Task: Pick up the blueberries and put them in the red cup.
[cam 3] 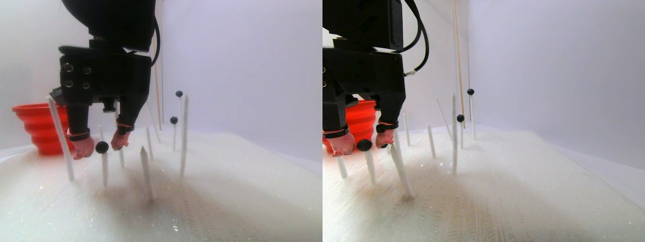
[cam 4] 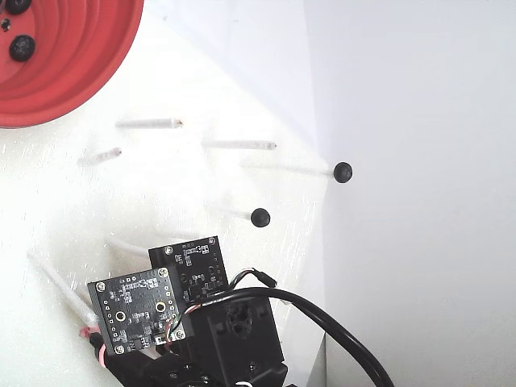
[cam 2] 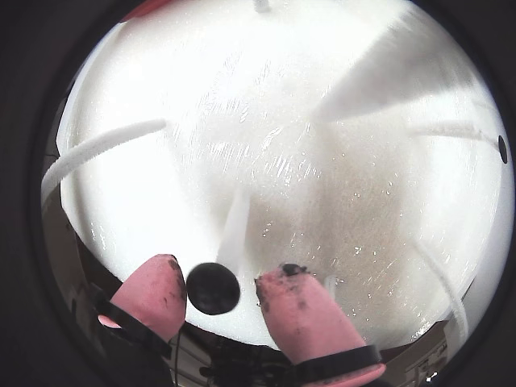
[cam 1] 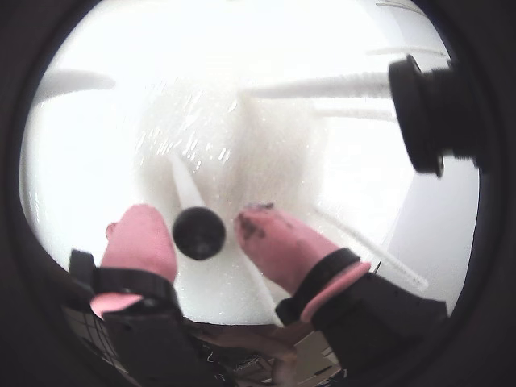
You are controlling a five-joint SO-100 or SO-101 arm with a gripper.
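Note:
One blueberry (cam 1: pixel 199 233) sits on top of a white stick, between the pink fingertips of my gripper (cam 1: pixel 199 222). The gripper (cam 2: pixel 219 278) is open; the left finger (cam 2: pixel 153 294) is almost against the blueberry (cam 2: pixel 213 288) and the right finger stands apart from it. In the stereo pair view the gripper (cam 3: pixel 102 146) hangs low over the white foam, with two more blueberries (cam 3: pixel 179 94) (cam 3: pixel 174 120) on taller sticks behind it. The red cup (cam 3: pixel 38 126) stands at the back left. In the fixed view the red cup (cam 4: pixel 81 72) holds two blueberries (cam 4: pixel 22 47), and the arm hides the gripper.
Several thin white sticks (cam 3: pixel 145 171) rise from the foam around the gripper, some bare. A white wall (cam 4: pixel 403 161) closes the right side in the fixed view. A black round part (cam 1: pixel 427 105) juts in at a wrist view's upper right.

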